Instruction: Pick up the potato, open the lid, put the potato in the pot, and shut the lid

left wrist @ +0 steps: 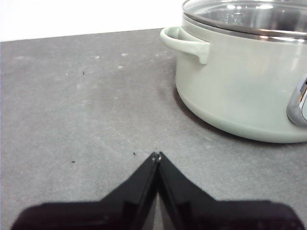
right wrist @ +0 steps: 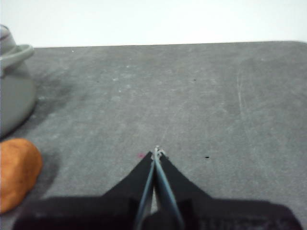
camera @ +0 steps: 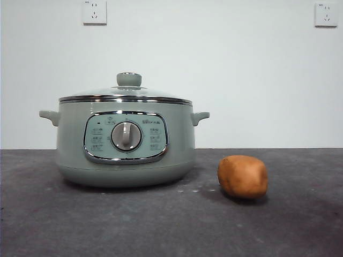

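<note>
The sage-green pot (camera: 125, 142) stands left of centre on the dark table, its silver dial facing the front camera. The glass lid (camera: 126, 95) with its green knob rests closed on it. The orange-brown potato (camera: 242, 176) lies on the table to the right of the pot, apart from it. My left gripper (left wrist: 157, 155) is shut and empty, low over the table beside the pot (left wrist: 244, 76) and lid (left wrist: 249, 17). My right gripper (right wrist: 156, 151) is shut and empty too, with the potato (right wrist: 17, 172) off to one side and the pot (right wrist: 14, 91) beyond it. Neither arm shows in the front view.
The grey table (camera: 161, 225) runs to a white wall with two sockets (camera: 94, 12) high up. Small white specks lie on the table between pot and potato.
</note>
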Available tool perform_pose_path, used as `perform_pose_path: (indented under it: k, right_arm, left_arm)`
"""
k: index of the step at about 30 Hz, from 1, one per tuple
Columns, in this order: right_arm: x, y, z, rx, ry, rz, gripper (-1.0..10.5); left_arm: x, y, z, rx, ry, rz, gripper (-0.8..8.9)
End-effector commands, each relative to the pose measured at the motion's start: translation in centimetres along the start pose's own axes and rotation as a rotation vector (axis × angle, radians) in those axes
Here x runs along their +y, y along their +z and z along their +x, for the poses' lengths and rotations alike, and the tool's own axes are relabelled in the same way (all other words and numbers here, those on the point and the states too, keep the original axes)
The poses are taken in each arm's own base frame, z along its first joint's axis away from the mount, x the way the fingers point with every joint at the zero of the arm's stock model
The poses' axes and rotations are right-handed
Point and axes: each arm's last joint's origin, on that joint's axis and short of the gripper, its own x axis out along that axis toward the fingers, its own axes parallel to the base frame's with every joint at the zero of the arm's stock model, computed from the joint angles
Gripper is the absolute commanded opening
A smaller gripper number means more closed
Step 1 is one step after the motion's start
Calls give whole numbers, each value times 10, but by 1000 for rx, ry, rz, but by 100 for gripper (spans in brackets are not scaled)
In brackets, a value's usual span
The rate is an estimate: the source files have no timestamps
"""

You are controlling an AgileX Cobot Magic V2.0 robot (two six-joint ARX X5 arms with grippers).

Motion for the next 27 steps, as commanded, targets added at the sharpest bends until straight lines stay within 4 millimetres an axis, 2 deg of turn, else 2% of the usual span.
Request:
perform_pose_path:
  k: [1,7,14,19,27]
  right_arm:
    - [0,-1,1,-12,3,62,-4]
    - [1,12,-3,-55,8,177,-12]
    - [2,44,-13,-121,21,212,-12]
    - [6,79,-22,-98,81,206,-12]
    - [12,145,-32,40,212,95,-12]
  left_arm:
    - [0,-3,1,5,0,-58,-4]
    - [-1,5,-2,-4,-23,-151,-6]
    - [-3,41,-14,-51,-85,-175,-6]
    - [-4,76,-28,-59,-101,-175,-6]
    - [-9,135,-47,-20,-238,-146,-6]
